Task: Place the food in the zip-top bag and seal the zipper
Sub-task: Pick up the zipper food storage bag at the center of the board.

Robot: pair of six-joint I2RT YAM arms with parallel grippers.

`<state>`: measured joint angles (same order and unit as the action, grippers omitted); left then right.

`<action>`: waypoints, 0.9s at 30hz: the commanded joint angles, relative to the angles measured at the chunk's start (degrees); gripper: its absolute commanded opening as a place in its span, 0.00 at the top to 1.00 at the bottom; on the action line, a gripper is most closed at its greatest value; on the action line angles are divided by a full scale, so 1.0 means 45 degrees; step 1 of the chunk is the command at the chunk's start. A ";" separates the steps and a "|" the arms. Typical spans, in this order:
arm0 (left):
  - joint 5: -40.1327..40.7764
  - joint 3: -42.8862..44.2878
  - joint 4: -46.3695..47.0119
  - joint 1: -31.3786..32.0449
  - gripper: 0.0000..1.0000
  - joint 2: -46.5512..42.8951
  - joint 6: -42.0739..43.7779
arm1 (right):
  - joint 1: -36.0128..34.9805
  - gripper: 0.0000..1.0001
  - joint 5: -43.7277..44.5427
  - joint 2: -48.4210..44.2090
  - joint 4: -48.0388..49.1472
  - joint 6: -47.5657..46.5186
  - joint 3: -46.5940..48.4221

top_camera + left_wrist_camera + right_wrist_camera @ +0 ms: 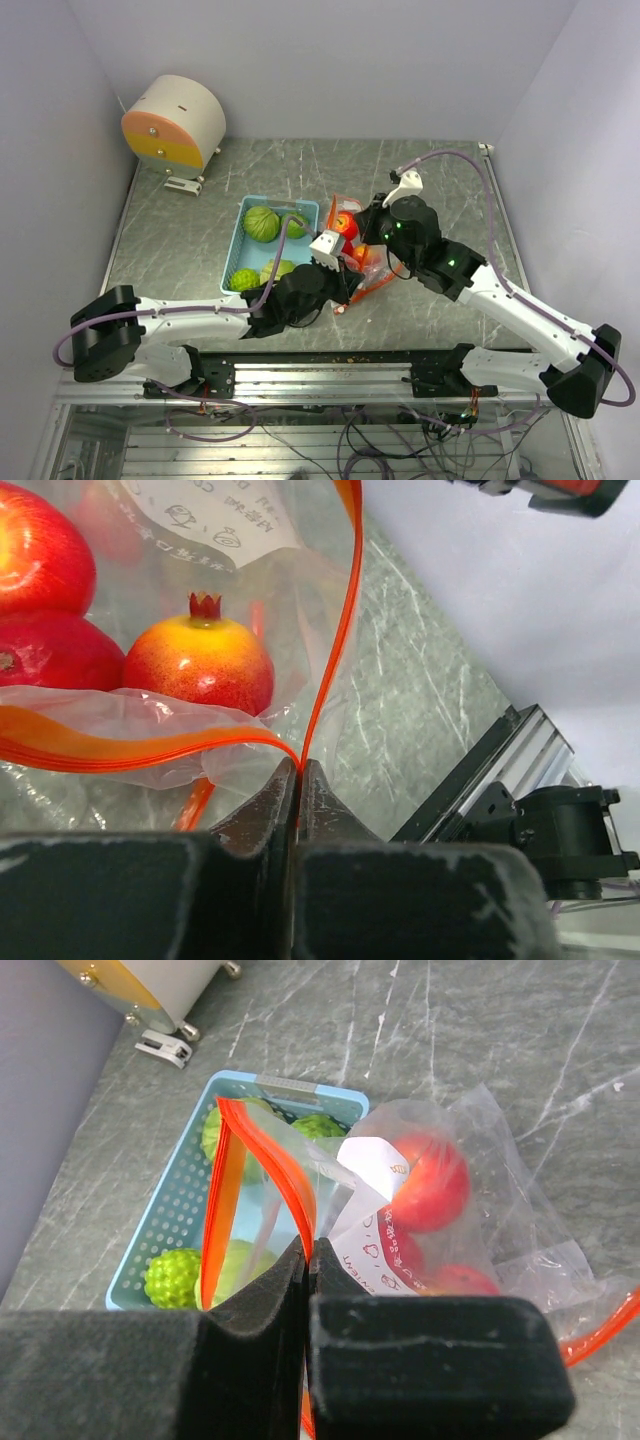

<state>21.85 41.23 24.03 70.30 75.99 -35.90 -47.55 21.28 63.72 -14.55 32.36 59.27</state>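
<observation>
A clear zip-top bag (362, 262) with an orange zipper lies mid-table, right of the tray. It holds red fruit: a pomegranate-like ball (200, 662) and red balls (432, 1182). My left gripper (298, 770) is shut on the orange zipper strip (330, 670) at the bag's near end. My right gripper (308, 1250) is shut on the zipper strip (285, 1175) at the far end. Between them the mouth gapes open. Green cabbage-like heads (261, 223) and bumpy green pieces (172, 1278) lie in the tray.
The light blue perforated tray (235, 240) stands left of the bag. A round white and orange box (175, 120) stands at the back left. The metal table frame (330, 365) runs along the near edge.
</observation>
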 commanded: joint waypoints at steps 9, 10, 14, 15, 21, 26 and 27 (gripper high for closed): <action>0.0050 0.1945 -0.7841 0.0044 0.93 -0.3498 0.3590 | -0.0089 0.48 0.0694 -0.3017 -0.0412 -0.2879 -0.1046; -0.0045 0.2062 -0.8109 0.0042 0.93 -0.3684 0.3862 | -0.0089 0.44 0.0425 -0.3422 -0.0238 -0.3261 -0.1161; -0.0776 0.2432 -0.8592 0.0027 0.93 -0.4222 0.5276 | -0.0090 0.38 -0.2257 -0.5153 0.1020 -0.5167 -0.1517; -0.1105 0.2604 -0.8733 0.0027 0.93 -0.4260 0.5672 | -0.0094 0.38 -0.3414 -0.5359 0.1283 -0.5742 -0.1535; -0.3542 0.3964 -1.0300 0.0024 0.93 -0.3832 0.7518 | -0.0078 0.38 -1.0644 -0.4370 0.1150 -0.8334 -0.0571; -0.5232 0.4738 -1.1518 0.0022 0.93 -0.3984 0.8067 | -0.0093 0.36 -1.3456 -0.2508 0.0009 -0.9865 0.0610; -0.5324 0.4816 -1.1728 0.0027 0.93 -0.4125 0.8106 | -0.0080 0.35 -1.3712 -0.2319 -0.0115 -1.0113 0.0642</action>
<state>5.82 59.44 -23.75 70.30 59.22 -3.51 -47.70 -25.28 49.45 -10.92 -4.69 59.77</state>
